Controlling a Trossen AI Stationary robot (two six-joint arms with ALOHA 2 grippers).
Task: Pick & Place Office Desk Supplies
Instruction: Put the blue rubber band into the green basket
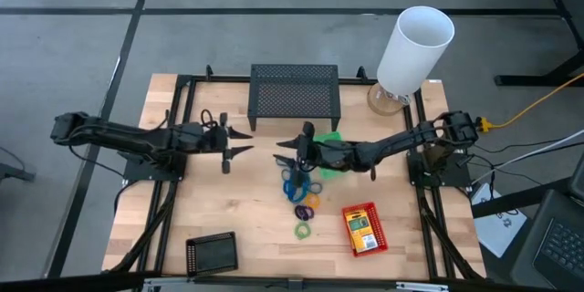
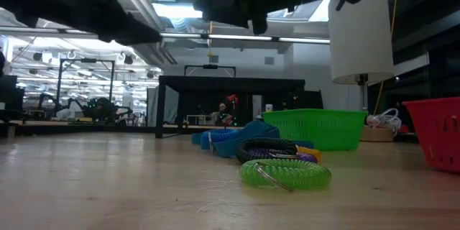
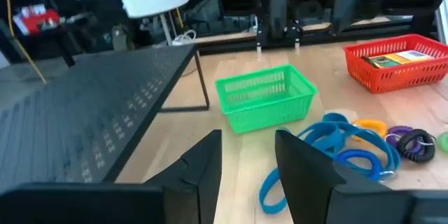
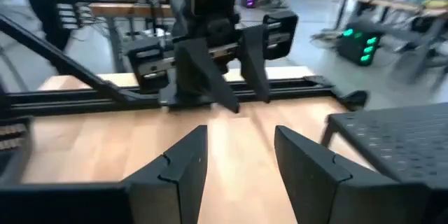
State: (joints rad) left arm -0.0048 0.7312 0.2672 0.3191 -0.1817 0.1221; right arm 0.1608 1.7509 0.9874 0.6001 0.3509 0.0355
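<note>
Task is barely started, as far as I can judge. The red basket (image 1: pixel 364 228) sits near the front right of the tabletop (image 1: pixel 237 210) with a yellow-and-green flat pack (image 1: pixel 362 229) already lying in it; that looks like the only item sorted. The green basket (image 1: pixel 330 139) stands just in front of the black mesh stand (image 1: pixel 295 91), partly under the right arm, and in the left wrist view it looks empty. The black basket (image 1: pixel 212 254) is at the front left, well apart from everything else; its contents cannot be made out.

Still loose on the tabletop: the blue band loops (image 1: pixel 294 183) in a tangle near the middle, then a trail of small rings toward the front, an orange ring (image 3: pixel 369 126), a purple ring (image 1: pixel 305 210) and a green ring (image 1: pixel 303 231). None of them is in a basket.

Left tool (image 1: pixel 241 142) hovers above the tabletop left of centre, fingers parted, grasping nothing. Right tool (image 1: pixel 285 151) faces it from the other side, above the blue loops, fingers also spread and empty. The two tools point at each other with a bare stretch of wood between them. The white cylinder (image 1: pixel 413 48) stands at the back right, out of the way.

Left to do, by my reading: every loop and ring still needs picking up and dropping into a basket. The right tool is nearest to the pile.
</note>
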